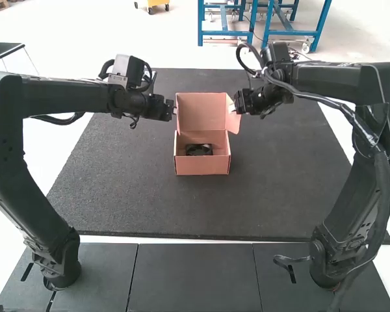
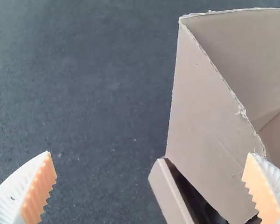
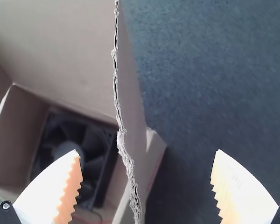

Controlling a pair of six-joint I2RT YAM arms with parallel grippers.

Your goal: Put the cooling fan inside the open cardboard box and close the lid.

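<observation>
A small cardboard box [image 1: 202, 159] stands on the dark mat with its lid [image 1: 200, 112] raised upright at the back. The black cooling fan [image 1: 199, 149] lies inside it, and in the right wrist view the fan [image 3: 70, 149] sits at the box bottom. My left gripper [image 1: 169, 108] hovers at the lid's left edge, open, with the lid's edge [image 2: 210, 116] between its orange-padded fingers [image 2: 36, 191]. My right gripper [image 1: 238, 103] is at the lid's right edge, open, straddling the torn cardboard edge [image 3: 121, 135].
The dark rubber mat [image 1: 117, 169] covers the table around the box, with free room on all sides. Black base plates [image 1: 188, 276] lie along the near edge.
</observation>
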